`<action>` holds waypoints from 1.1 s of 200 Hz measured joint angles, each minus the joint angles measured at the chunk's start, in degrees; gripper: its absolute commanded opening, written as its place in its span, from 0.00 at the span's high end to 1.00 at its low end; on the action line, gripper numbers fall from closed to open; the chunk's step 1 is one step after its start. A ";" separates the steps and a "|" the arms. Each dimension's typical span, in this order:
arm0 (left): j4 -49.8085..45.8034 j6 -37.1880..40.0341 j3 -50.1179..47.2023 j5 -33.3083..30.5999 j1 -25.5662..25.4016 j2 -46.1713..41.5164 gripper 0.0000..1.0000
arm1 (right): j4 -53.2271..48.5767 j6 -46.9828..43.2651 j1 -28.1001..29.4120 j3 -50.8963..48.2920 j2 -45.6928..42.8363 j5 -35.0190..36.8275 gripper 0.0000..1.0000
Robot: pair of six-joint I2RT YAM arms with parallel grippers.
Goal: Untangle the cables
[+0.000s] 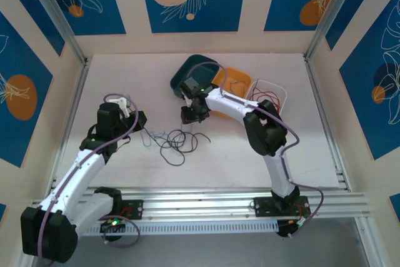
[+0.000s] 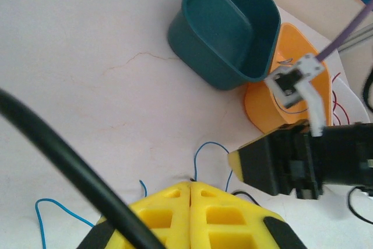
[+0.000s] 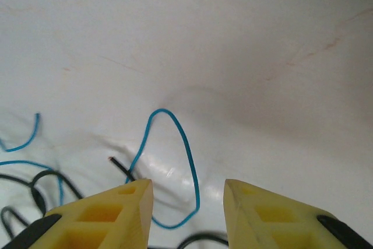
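The cables (image 1: 172, 142), thin black and grey-blue loops, lie tangled on the white table between my two grippers. My left gripper (image 1: 142, 126) sits at the tangle's left edge. In the left wrist view its yellow fingers (image 2: 169, 214) are pressed together, shut (image 2: 191, 183). A blue loop (image 2: 212, 143) rises from right behind the tips, and I cannot tell whether a strand is pinched. My right gripper (image 1: 190, 119) hovers over the tangle's far side, open (image 3: 187, 182). That same blue loop (image 3: 190, 162) lies on the table between its fingers, untouched, beside a black cable end (image 3: 120, 165).
Behind the right gripper stand a teal bin (image 1: 187, 70), an orange bin (image 1: 240, 74) and a white bin (image 1: 279, 94), the last with red wires inside. The right gripper's finger (image 2: 238, 160) is well apart from the left gripper's tips. Aluminium rails run along the near edge.
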 measured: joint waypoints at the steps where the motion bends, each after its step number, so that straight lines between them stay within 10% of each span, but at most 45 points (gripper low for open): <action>1: 0.00 0.00 0.00 0.00 0.00 0.02 1.00 | 0.00 0.09 0.00 -0.09 -0.20 0.04 0.63; 108: -0.02 0.00 -0.31 -0.02 0.00 0.52 1.00 | 2.51 0.90 -0.70 -1.29 2.16 -0.92 0.64; 164: 0.00 0.00 -0.66 -0.20 0.00 0.52 1.00 | 1.70 0.87 -1.07 -0.37 4.61 -1.27 0.97; 220: 0.09 -0.50 -2.21 -3.15 0.00 1.99 1.00 | -3.80 -1.09 1.29 4.46 -1.22 3.28 1.00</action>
